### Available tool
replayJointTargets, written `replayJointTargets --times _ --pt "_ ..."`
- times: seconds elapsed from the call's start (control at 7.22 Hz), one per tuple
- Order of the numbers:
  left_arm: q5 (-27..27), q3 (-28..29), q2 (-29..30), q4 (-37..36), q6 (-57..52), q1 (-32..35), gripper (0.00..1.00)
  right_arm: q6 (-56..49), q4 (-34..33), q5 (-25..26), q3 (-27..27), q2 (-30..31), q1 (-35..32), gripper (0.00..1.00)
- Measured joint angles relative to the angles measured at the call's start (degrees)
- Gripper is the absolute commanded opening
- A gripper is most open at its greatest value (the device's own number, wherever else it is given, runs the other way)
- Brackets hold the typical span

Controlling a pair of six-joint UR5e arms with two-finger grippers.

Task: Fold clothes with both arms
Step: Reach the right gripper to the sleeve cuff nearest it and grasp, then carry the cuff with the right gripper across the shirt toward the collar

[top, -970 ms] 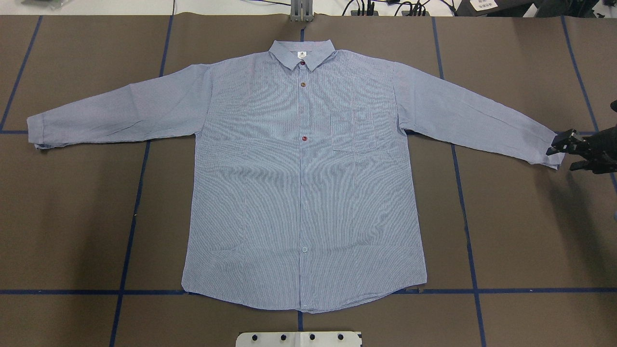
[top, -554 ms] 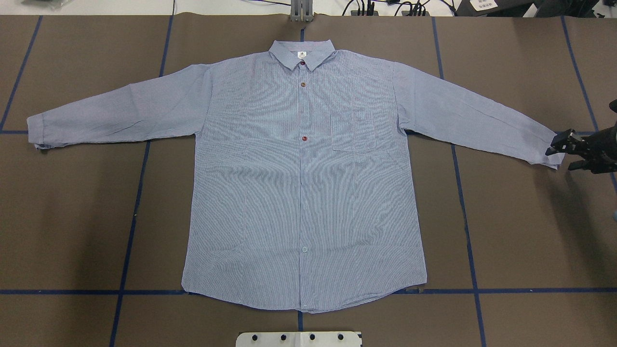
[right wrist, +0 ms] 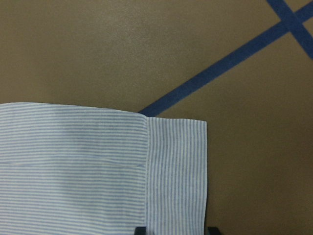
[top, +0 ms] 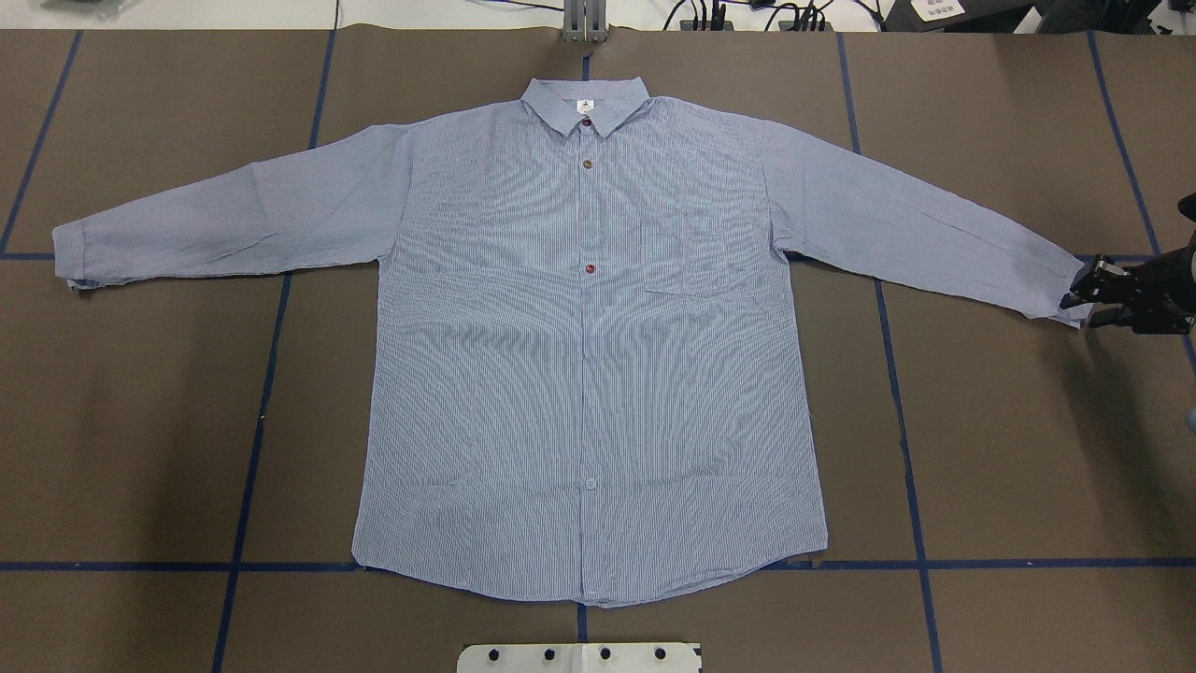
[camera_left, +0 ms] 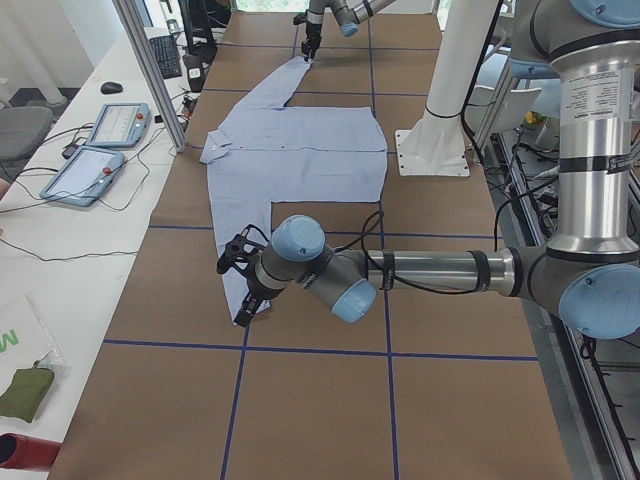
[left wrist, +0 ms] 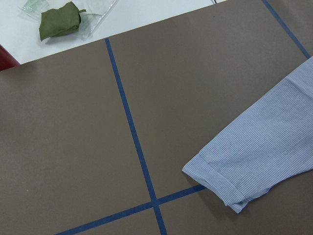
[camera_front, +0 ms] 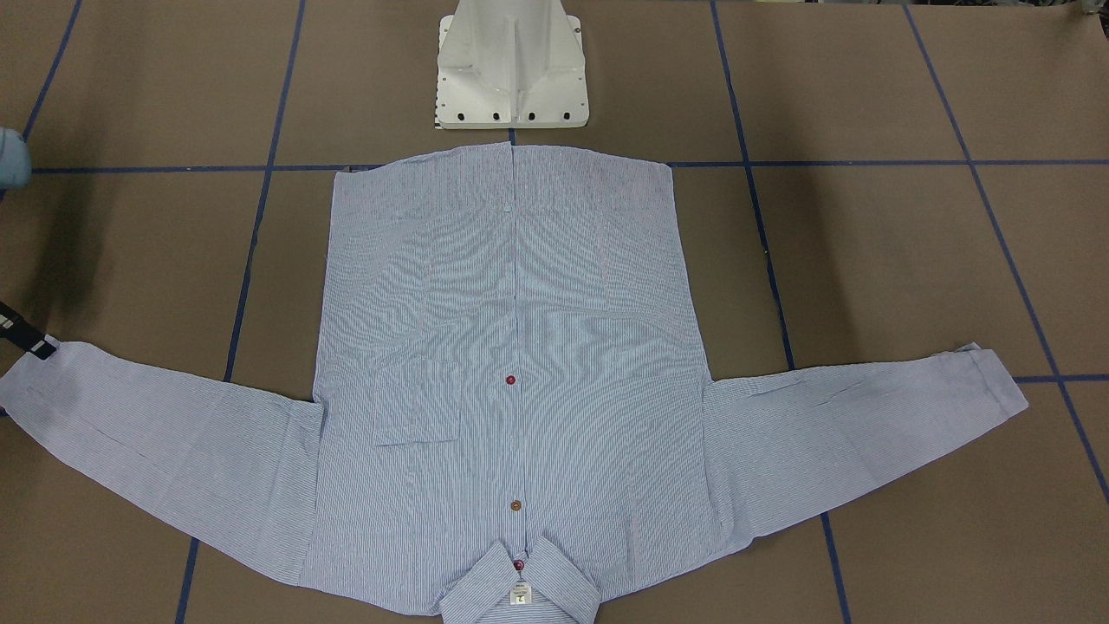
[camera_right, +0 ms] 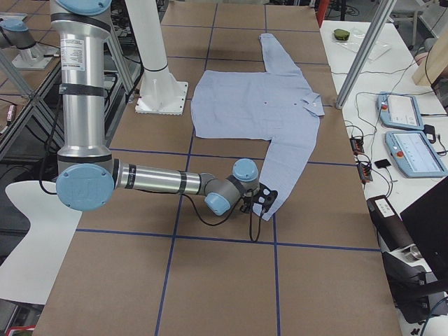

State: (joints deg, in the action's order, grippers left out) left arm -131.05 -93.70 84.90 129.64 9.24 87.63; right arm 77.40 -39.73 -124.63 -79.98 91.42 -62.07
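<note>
Currently the shirt (top: 579, 374) is lying flat and front-up on the brown table (top: 1009, 449), buttoned, both sleeves spread out to the sides. Its collar (top: 585, 101) is pointing away from the robot and its hem is sitting just short of the white pedestal (camera_front: 511, 69). The neck label (camera_front: 520, 594) is showing white inside the collar with a small dark mark on it, but the print is too small to read. Dark red buttons (top: 590, 269) are running down the placket, and the chest pocket (top: 687, 257) is lying on the side toward the robot's right. The right gripper (top: 1084, 297) is sitting low at the end of the sleeve on that side. Its fingers (top: 1103, 274) are standing apart, with the edge of the right cuff (right wrist: 176, 171) lying between their tips. The left gripper (camera_left: 240, 290) is hanging near the left cuff (left wrist: 215, 176). It is showing only in the view from the table's left end, with its fingers spread wide open. Blue tape lines (top: 252, 449) are crossing the table in a grid under and around the garment. A green pouch (left wrist: 59, 20) is resting on the white bench (left wrist: 29, 44) across the table, toward its left end, and two tablet pendants (camera_left: 120, 125) are lying on the bench across the table from the robot, their screens unreadable.
</note>
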Motion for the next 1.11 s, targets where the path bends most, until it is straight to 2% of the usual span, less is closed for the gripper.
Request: replayJointTargets --times 0.42,0.69,0.83,1.11 --pt "0.0 -0.01 0.0 0.0 0.05 0.0 1.0 0.01 0.06 -0.08 -0.25 0.0 0.02 0.0" --pt "0.0 -0.09 0.0 0.0 0.06 0.0 1.0 0.05 -0.1 -0.81 -3.21 -0.06 -0.03 0.0" --pt "-0.02 -0.13 0.0 0.02 0.07 0.0 1.0 0.07 -0.4 -1.07 -5.69 -1.0 0.03 0.0" --pt "-0.05 -0.16 0.0 0.08 0.08 0.0 1.0 0.11 -0.89 -1.02 -7.53 -6.8 2.06 0.0"
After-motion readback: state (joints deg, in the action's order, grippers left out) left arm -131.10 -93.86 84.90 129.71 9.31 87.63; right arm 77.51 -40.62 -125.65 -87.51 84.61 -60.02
